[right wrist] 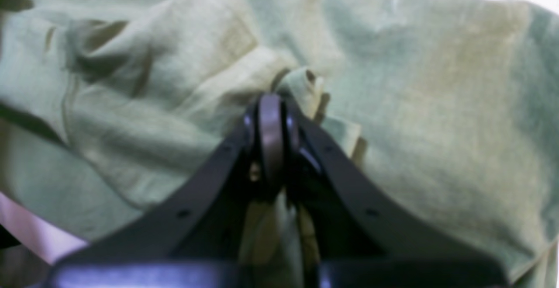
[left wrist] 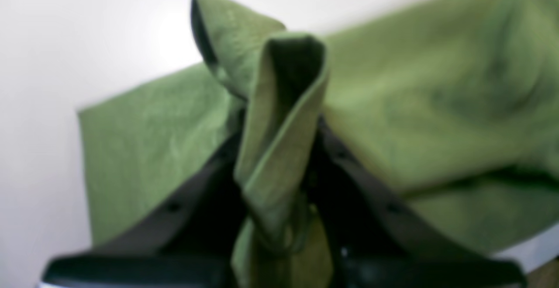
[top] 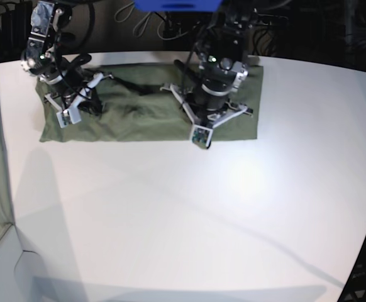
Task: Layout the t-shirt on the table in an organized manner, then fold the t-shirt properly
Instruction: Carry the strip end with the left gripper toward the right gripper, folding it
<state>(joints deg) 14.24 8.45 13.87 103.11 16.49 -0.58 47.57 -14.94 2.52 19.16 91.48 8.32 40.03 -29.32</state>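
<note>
Folding | shirt point(top: 139, 116) lies at counter's point(top: 189, 214) 12 o'clock edge, long axis 9-to-3 | left pincer point(left wrist: 279, 183) clenched on a hem fold near 3 end | right pincer point(right wrist: 273, 117) clenched on cloth near 9 end | each arm nearest its own end

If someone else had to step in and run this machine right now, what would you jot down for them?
Left gripper: shut on a bunched fold of the t-shirt.
Right gripper: shut, with a pinch of the same shirt between its fingers.
The shirt lies at the far end of the table, spread wide but rumpled where the arms hold it.
Done: the shirt is roughly laid out on the table.
Left: smooth the creases and square it up, then do the folding; no tidy fold shows yet.
</note>
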